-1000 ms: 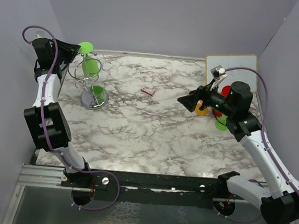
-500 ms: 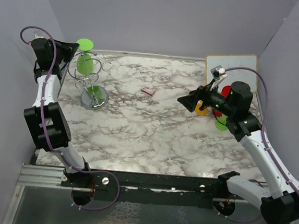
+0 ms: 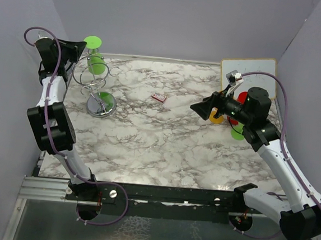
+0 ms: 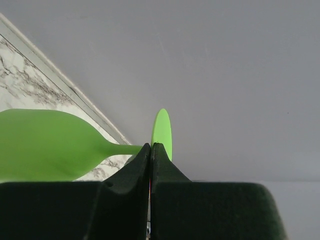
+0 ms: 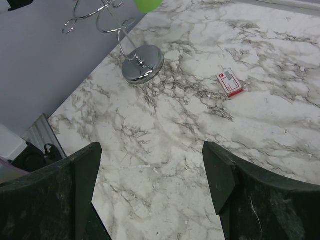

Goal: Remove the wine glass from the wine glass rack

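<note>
The green wine glass [image 3: 96, 61] lies tilted, its round foot [image 3: 92, 41] uppermost, by the top loops of the silver wire wine glass rack [image 3: 97, 85]. My left gripper [image 3: 78, 47] is shut on its stem. In the left wrist view the fingertips [image 4: 151, 146] pinch the stem, with the bowl [image 4: 45, 145] to the left and the foot [image 4: 162, 131] behind. My right gripper [image 3: 198, 107] is open and empty above the table's right middle. The right wrist view [image 5: 150, 150] shows the rack's round base [image 5: 143, 64] far off.
A small red and white box [image 3: 159, 97] lies mid-table and also shows in the right wrist view [image 5: 230, 82]. A white board [image 3: 254, 69] at the back right has yellow [image 3: 216, 117], red [image 3: 242, 97] and green [image 3: 237, 132] things in front of it. Grey walls close in on the left, back and right.
My left gripper has lifted the green glass up and slightly back along the rack's top. The right arm has not moved.
</note>
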Controlling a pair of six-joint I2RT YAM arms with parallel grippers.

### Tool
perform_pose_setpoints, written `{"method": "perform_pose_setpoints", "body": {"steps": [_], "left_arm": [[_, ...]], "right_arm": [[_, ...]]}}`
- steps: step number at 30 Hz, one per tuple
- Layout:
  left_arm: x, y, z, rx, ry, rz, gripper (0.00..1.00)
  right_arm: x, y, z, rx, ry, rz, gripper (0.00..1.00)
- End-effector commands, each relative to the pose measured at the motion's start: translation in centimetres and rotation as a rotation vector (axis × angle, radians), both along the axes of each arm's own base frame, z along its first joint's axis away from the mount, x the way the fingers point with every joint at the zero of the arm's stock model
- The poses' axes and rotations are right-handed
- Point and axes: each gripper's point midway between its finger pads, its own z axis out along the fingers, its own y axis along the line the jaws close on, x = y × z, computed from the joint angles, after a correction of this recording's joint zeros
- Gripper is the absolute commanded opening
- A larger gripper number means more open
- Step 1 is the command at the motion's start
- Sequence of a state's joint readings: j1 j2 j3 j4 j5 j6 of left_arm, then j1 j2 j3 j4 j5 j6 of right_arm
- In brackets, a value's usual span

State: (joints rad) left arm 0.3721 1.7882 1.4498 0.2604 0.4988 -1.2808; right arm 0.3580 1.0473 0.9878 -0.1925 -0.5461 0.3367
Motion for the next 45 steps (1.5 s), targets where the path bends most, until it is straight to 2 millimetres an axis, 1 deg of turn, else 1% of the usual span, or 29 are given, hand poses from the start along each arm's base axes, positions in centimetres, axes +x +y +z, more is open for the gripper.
{"method": "perform_pose_setpoints", "body": {"steps": [1, 6, 8, 11, 14, 17, 20, 22, 24, 25, 26, 29, 31, 34, 36, 39, 42, 45], "left_arm": [[1.1, -0.3, 2.4, -0.009, -0.075, -0.022, 0.0], [2.4, -0.4, 4.4, -0.003, -0.123, -0.027, 0.0], [2.7, -0.6, 5.6, 0.002, -0.149, -0.034, 0.0], [2.9, -1.3, 8.0, 0.03, -0.204, -0.051, 0.0], [2.3, -3.0, 11.3, 0.079, -0.283, -0.092, 0.0], [1.1, -5.6, 14.8, 0.16, -0.377, -0.135, 0.0], [-1.0, -9.0, 18.1, 0.284, -0.481, -0.173, 0.0], [-2.8, -11.7, 19.8, 0.398, -0.553, -0.197, 0.0], [-5.4, -14.6, 21.5, 0.531, -0.637, -0.209, 0.0], [-6.6, -16.2, 21.8, 0.595, -0.674, -0.22, 0.0], [-8.1, -18.5, 21.5, 0.664, -0.71, -0.249, 0.0], [-12.6, -22.9, 20.9, 0.858, -0.804, -0.253, 0.0], [-15.8, -25.6, 20.0, 0.981, -0.859, -0.258, 0.0], [-19.9, -29.3, 16.5, 1.169, -0.895, -0.31, 0.0], [-22.4, -30.9, 13.8, 1.285, -0.906, -0.337, 0.0], [-26.0, -32.7, 9.9, 1.458, -0.943, -0.363, 0.0], [-28.8, -34.6, 5.5, 1.681, -0.97, -0.404, 0.0], [-31.4, -36.2, 1.2, 1.91, -0.97, -0.444, 0.0]], "right_arm": [[-0.1, 0.2, 1.2, 0.019, -0.025, 0.02, 0.82], [-0.1, 0.3, 1.0, 0.015, -0.017, 0.02, 0.82], [-0.1, 0.2, 1.0, 0.016, -0.015, 0.018, 0.82], [0.0, 0.3, 1.0, 0.018, -0.014, 0.018, 0.82], [0.0, 0.3, 0.9, 0.019, -0.008, 0.021, 0.82], [0.1, 0.4, 0.9, 0.019, -0.003, 0.018, 0.82], [0.3, 0.3, 0.8, 0.016, 0.001, 0.009, 0.82], [0.3, 0.3, 0.7, 0.014, 0.005, 0.006, 0.82], [0.4, 0.2, 0.9, 0.015, 0.008, -0.001, 0.82], [0.4, 0.1, 0.9, 0.016, 0.009, -0.005, 0.82], [0.4, 0.1, 1.0, 0.018, 0.01, -0.01, 0.82], [0.6, -0.5, 1.4, 0.014, 0.005, -0.052, 0.82], [0.9, -1.1, 1.7, 0.008, 0.001, -0.101, 0.82], [1.4, -2.2, 2.3, 0.001, -0.015, -0.175, 0.82], [1.7, -3.0, 2.7, -0.005, -0.026, -0.225, 0.82], [2.1, -4.3, 3.8, -0.01, -0.051, -0.308, 0.82], [2.2, -5.9, 4.9, -0.018, -0.083, -0.392, 0.82], [2.2, -6.4, 6.0, -0.034, -0.122, -0.406, 0.82]]}}
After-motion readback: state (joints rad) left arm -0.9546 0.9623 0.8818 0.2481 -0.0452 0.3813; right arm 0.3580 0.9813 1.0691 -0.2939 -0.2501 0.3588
